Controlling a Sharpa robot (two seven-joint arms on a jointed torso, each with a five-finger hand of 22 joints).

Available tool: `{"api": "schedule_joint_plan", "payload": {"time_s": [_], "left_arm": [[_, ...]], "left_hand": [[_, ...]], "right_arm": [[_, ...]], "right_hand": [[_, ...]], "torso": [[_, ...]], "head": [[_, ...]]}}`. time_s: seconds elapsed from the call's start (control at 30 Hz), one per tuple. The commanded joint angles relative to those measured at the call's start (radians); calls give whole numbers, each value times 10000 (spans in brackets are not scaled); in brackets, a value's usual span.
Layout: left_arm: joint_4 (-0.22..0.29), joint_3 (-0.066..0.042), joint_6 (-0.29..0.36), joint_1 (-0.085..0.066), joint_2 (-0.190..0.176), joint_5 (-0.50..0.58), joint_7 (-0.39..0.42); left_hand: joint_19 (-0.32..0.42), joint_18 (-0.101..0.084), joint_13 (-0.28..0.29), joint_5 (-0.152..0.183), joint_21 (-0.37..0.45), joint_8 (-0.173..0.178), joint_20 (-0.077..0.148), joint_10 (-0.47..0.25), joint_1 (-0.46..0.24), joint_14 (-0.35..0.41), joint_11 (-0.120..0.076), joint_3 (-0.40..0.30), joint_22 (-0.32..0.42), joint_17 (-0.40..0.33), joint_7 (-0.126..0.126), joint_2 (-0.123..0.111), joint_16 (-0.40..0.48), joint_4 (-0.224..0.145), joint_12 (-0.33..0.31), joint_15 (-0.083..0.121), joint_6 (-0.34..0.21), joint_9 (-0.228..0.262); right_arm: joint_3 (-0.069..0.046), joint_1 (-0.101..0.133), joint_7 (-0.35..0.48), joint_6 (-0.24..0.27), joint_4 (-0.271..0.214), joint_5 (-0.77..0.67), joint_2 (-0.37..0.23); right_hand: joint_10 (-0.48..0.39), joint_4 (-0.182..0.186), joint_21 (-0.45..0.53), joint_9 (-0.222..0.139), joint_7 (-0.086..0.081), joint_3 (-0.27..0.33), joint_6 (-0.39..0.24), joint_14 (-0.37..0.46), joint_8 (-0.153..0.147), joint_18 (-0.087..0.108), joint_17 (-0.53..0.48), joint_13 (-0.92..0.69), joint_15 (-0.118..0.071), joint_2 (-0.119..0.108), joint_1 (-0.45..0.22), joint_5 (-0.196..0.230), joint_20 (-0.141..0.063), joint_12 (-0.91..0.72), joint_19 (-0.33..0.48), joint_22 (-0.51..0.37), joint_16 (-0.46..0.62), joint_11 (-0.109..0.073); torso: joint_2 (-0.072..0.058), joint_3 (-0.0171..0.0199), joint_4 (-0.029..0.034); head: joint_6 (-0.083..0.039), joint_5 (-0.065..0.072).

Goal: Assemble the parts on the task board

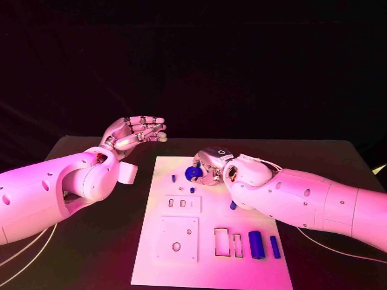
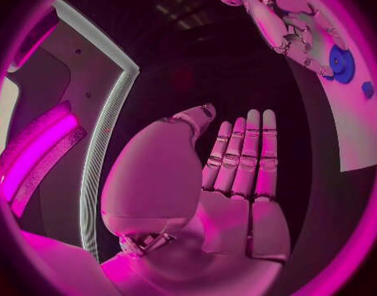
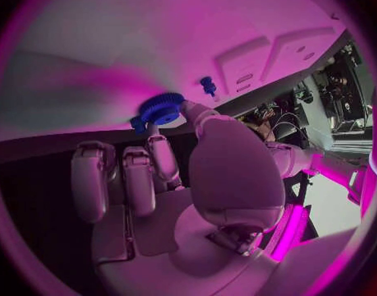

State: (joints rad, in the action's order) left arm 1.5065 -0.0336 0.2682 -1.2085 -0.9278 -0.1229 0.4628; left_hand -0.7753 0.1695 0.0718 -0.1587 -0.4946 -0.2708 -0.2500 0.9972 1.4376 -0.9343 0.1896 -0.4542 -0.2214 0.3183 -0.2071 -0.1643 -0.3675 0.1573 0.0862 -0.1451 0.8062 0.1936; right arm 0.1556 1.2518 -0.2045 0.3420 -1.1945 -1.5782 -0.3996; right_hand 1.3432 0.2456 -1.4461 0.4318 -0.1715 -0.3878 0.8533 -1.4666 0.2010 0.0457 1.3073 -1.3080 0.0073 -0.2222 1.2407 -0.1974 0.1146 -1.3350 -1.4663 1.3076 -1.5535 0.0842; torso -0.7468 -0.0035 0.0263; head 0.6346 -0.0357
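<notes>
The white task board point(image 1: 213, 266) lies in the middle of the table. My right hand point(image 1: 215, 167) hovers over the board's far end and pinches a blue gear point(image 1: 193, 173) between thumb and a finger. In the right wrist view the gear point(image 3: 161, 107) sits at the fingertips just above the board point(image 3: 155, 33), close to a small blue peg point(image 3: 208, 85) standing in it. My left hand point(image 1: 138, 132) is raised off the board's far left corner, holding nothing. Its palm point(image 2: 229, 184) is bare with the fingers stretched out. The left wrist view also catches the gear point(image 2: 343, 64).
Two small blue pegs point(image 1: 173, 179) point(image 1: 191, 190) stand in the board's far part. A blue piece point(image 1: 233, 205) lies beside my right forearm. A long blue cylinder point(image 1: 256, 244) and a thinner bar point(image 1: 274, 246) lie near the board's right front, next to rectangular slots point(image 1: 222, 241).
</notes>
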Motion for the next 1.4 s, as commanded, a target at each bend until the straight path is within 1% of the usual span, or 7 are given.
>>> {"api": "schedule_joint_plan", "payload": {"time_s": [0.03, 0.43, 0.73, 0.9, 1.13, 1.23, 1.4], "left_arm": [[8, -10, -194, -18, 12, -26, 113], [-10, -9, -200, -18, -33, -27, 112], [-95, -8, -194, -15, -73, -26, 122], [-142, -7, -199, -14, -71, -23, 125], [-144, -5, -232, -11, -80, -21, 139], [-118, -4, -241, -9, -86, -21, 144], [-103, -1, -251, -6, -86, -21, 147]], "left_hand": [[100, 68, 7, 34, -48, 36, 17, 10, -102, 58, 77, -52, -13, 25, -514, -23, 51, -18, -73, -1, -87, 10], [100, 68, 7, 34, -48, 36, 17, 10, -102, 58, 77, -52, -13, 25, -514, -23, 51, -18, -73, -1, -87, 10], [100, 68, 7, 34, -48, 36, 17, 10, -102, 58, 77, -52, -13, 25, -514, -23, 51, -18, -73, -1, -87, 10], [100, 68, 7, 34, -48, 36, 17, 10, -102, 58, 77, -52, -13, 25, -514, -23, 51, -18, -73, -1, -87, 10], [120, 74, 6, 34, -58, 42, 9, -1, -101, 68, 82, -59, -17, 36, -521, -21, 50, -25, -86, -4, -99, 11], [123, 75, 6, 35, -60, 44, 7, -5, -102, 70, 84, -59, -18, 38, -522, -24, 50, -26, -89, -6, -102, 10], [123, 75, 6, 35, -60, 44, 7, -5, -102, 70, 84, -59, -18, 38, -522, -24, 50, -26, -89, -6, -102, 10]], "right_arm": [[28, -38, 96, -367, -27, 48, -36], [28, -5, 59, 128, -824, -22, -837], [14, 174, 400, 1487, -2026, 337, -2035], [-17, 391, 864, 1707, -2586, 1371, -2853], [-44, 741, 2119, 485, -2771, 3443, -4006], [-46, 821, 2757, -315, -2579, 3929, -4510], [-41, 821, 3238, -870, -2146, 4174, -4973]], "right_hand": [[13, 8, -31, -14, 0, 47, -72, -971, -55, -91, 2335, -43, 89, 17, -66, -39, 77, -23, -96, 1419, -70, 42], [76, -9, -59, -4, 9, 34, -25, -975, -47, -99, 2354, -118, 85, 56, 19, -193, 76, -90, -122, 1454, -76, 33], [126, -65, -217, -6, 15, -36, -8, -987, -82, -148, 2405, -176, 73, 24, 163, -587, 64, -137, -253, 1624, -94, 22], [146, -100, -168, 0, 22, -34, 28, -977, -74, -134, 2362, -195, 71, -23, 214, -613, 62, -154, -218, 1580, -80, 17], [31, -483, 19, -24, -27, -251, -41, -959, -185, -86, 2297, -111, 92, -121, 767, -541, 70, -47, -85, 1434, -55, 48], [-308, -816, 293, -83, 4, -231, -353, -1008, -384, -13, 2502, 155, 89, -293, 1217, -497, 81, 239, 119, 1206, -126, 34], [-516, -952, 516, -89, 27, -15, -462, -996, -458, 41, 2461, 297, 82, -379, 1419, -414, 78, 400, 283, 1031, -110, 24]], "torso": [[0, -3, 5], [5, 8, -22], [46, 43, -69], [82, 69, -103], [117, 81, -161], [143, 90, -186], [155, 106, -186]], "head": [[3, -15], [-1, -64], [-68, -49], [-167, -31], [-204, 90], [-178, 175], [-97, 201]]}}
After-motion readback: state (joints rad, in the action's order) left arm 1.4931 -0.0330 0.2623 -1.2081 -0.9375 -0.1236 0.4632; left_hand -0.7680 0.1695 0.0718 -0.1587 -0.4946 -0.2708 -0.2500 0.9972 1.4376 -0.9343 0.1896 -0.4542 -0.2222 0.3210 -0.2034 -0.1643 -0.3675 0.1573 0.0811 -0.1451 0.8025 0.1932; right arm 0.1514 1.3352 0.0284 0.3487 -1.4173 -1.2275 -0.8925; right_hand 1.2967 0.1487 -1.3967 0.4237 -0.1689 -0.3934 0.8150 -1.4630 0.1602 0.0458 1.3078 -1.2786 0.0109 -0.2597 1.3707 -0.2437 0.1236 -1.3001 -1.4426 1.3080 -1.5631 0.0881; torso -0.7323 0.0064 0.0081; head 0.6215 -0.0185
